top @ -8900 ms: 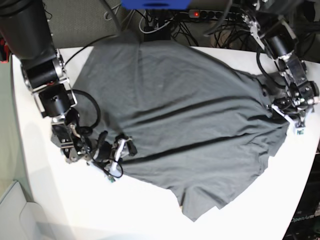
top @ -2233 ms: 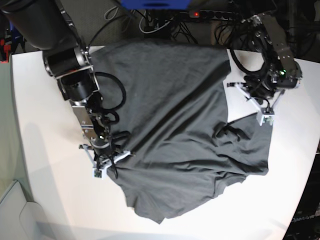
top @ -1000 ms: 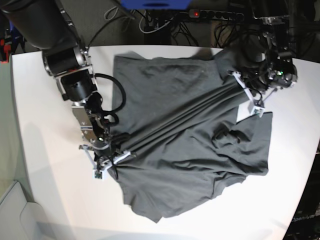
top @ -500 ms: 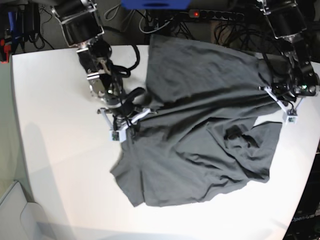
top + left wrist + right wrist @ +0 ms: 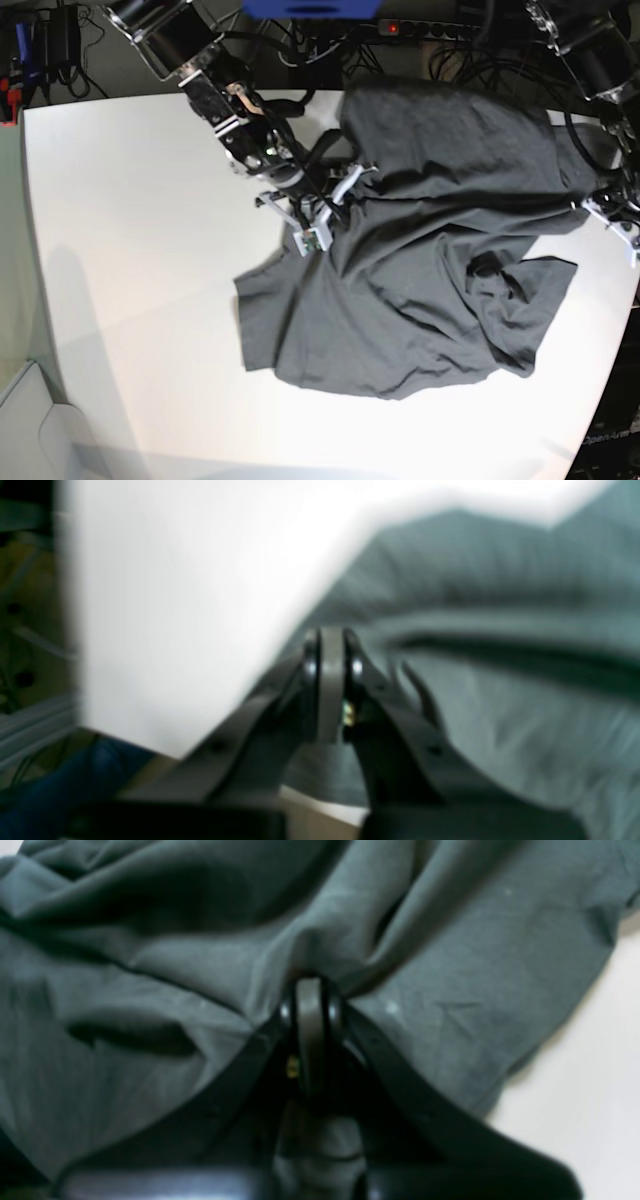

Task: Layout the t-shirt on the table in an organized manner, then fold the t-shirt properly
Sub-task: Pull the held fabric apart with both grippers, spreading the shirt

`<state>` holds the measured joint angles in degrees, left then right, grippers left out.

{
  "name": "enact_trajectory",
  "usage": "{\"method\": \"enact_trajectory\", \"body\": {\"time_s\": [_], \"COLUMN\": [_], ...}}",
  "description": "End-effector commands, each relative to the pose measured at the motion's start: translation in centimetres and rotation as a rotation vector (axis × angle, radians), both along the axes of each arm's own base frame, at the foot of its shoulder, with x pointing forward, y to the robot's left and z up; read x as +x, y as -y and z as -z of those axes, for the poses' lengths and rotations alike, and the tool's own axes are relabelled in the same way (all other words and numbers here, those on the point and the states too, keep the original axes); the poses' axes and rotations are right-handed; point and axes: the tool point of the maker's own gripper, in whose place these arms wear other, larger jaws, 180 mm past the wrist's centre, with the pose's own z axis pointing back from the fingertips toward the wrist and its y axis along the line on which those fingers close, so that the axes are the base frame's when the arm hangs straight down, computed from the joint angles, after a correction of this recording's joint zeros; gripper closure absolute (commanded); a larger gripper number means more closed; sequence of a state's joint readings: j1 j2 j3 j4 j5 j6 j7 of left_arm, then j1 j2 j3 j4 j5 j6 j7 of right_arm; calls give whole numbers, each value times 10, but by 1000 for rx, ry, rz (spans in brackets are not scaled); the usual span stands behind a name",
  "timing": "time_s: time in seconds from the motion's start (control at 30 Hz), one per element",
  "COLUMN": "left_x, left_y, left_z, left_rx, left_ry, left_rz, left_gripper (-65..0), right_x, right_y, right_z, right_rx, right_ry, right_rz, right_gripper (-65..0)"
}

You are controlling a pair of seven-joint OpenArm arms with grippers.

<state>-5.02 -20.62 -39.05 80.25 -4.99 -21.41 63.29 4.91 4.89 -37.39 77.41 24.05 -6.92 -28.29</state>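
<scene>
The dark grey t-shirt (image 5: 440, 250) lies crumpled over the right half of the white table (image 5: 130, 300), with one bunched corner hanging toward the front. My right gripper (image 5: 318, 208) is at the shirt's left edge, shut on a pinched fold of the t-shirt (image 5: 450, 965); in the right wrist view the gripper (image 5: 310, 985) has cloth pulled into tight creases around it. My left gripper (image 5: 618, 212) is at the table's far right edge, shut on the shirt's right edge. The left wrist view is blurred; there the gripper (image 5: 327, 635) clamps grey cloth of the t-shirt (image 5: 500, 680) beside the table (image 5: 175, 605).
A power strip with a red light (image 5: 400, 27), tangled cables and a blue object (image 5: 310, 8) sit behind the table's back edge. The table's right edge runs just under my left gripper. White table surface (image 5: 600, 1065) shows beside the shirt.
Both arms have moved toward the base view's right, dragging the shirt with them. The shirt now covers the table's right half, its lower part more bunched.
</scene>
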Motion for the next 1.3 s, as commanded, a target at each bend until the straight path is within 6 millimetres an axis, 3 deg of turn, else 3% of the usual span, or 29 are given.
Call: {"method": "enact_trajectory", "body": {"time_s": [0.0, 0.1, 0.27, 0.43, 0.7, 0.97, 1.13, 1.27], "left_x": [8, 7, 9, -2, -26, -43, -48, -46], "left_y": [-9, -7, 31, 67, 94, 95, 95, 91], "left_z": [-25, -53, -74, -44, 17, 65, 79, 77], "left_rx": [36, 79, 58, -30, -129, -207, -229, -216], "left_ry": [51, 71, 120, 88, -43, -106, -119, -110], "left_rz": [-6, -6, 30, 40, 63, 29, 18, 22], "left_gripper": [-4, -4, -4, -4, -4, -4, -4, -4], "right_x": [12, 33, 69, 95, 141, 188, 194, 191], "right_y": [7, 16, 40, 52, 60, 62, 74, 95], "right_z": [-11, -37, -65, -86, -91, -77, -56, -33], "right_rx": [-8, -12, -62, -90, -138, -187, -212, -253], "right_ry": [23, 105, 205, 267, 276, 235, 230, 200], "right_rz": [12, 7, 11, 20, 64, 130, 167, 198], "right_gripper": [0, 0, 0, 0, 0, 0, 0, 0]}}
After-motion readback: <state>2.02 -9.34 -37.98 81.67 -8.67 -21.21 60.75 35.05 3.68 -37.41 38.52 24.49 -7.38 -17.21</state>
